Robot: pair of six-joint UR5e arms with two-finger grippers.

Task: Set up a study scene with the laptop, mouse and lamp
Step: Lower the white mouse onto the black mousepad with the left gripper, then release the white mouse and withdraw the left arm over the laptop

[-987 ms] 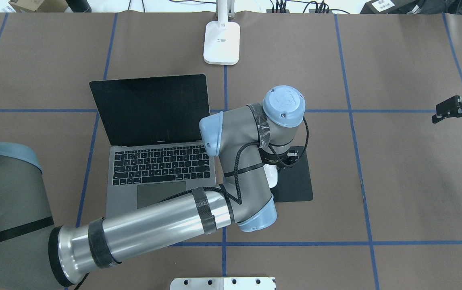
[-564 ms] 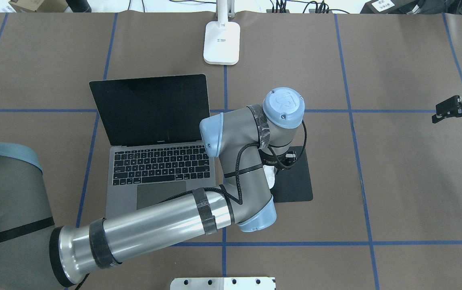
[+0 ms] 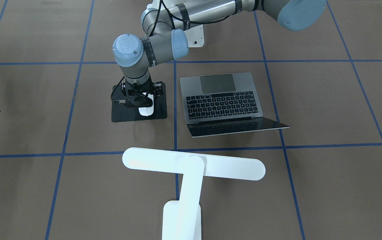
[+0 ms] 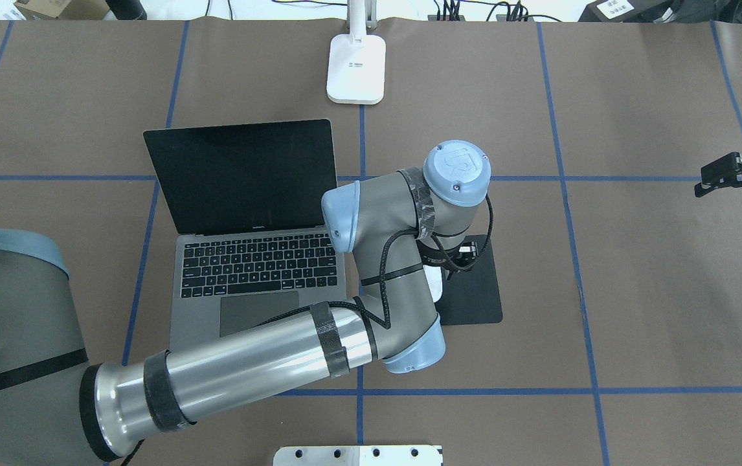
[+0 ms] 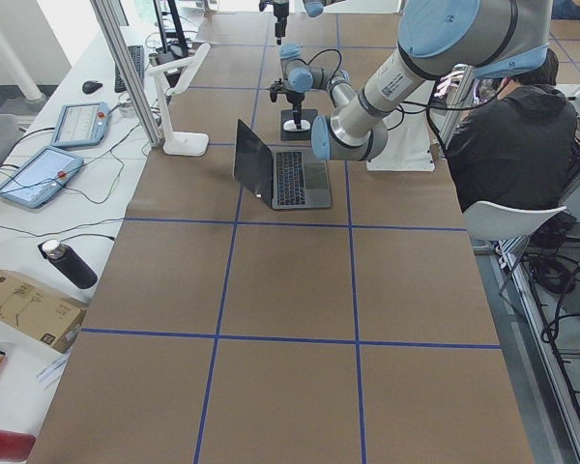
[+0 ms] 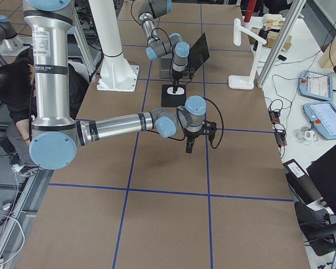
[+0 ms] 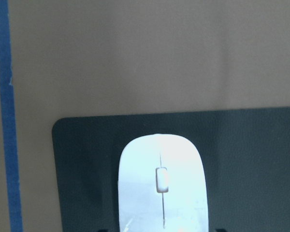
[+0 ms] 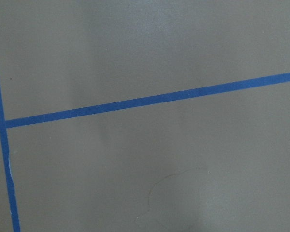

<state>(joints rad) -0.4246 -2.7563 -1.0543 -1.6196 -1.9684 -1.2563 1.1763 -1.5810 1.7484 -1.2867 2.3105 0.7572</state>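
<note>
The open grey laptop (image 4: 261, 272) lies left of centre, its dark screen tilted back; it also shows in the front view (image 3: 222, 103). The white mouse (image 3: 146, 111) rests on a flat black mat (image 3: 124, 115). My left gripper (image 3: 143, 106) stands straight down over the mouse, opening wide. In the left wrist view the mouse (image 7: 162, 193) fills the bottom centre. The white lamp (image 3: 194, 165) stands upright behind the laptop, its base (image 4: 356, 68) at the far table edge. My right gripper (image 4: 704, 181) hangs open and empty over bare table at the far right.
The white robot pedestal (image 4: 358, 455) is at the near table edge. Blue tape lines (image 8: 150, 101) cross the brown table cover. A person sits beside the table (image 5: 517, 145). Tablets and cables lie on the side bench (image 6: 319, 101).
My left wrist has shifted very slightly over the mat, and a little less of the mouse shows under it. The right arm, laptop and lamp have not moved.
</note>
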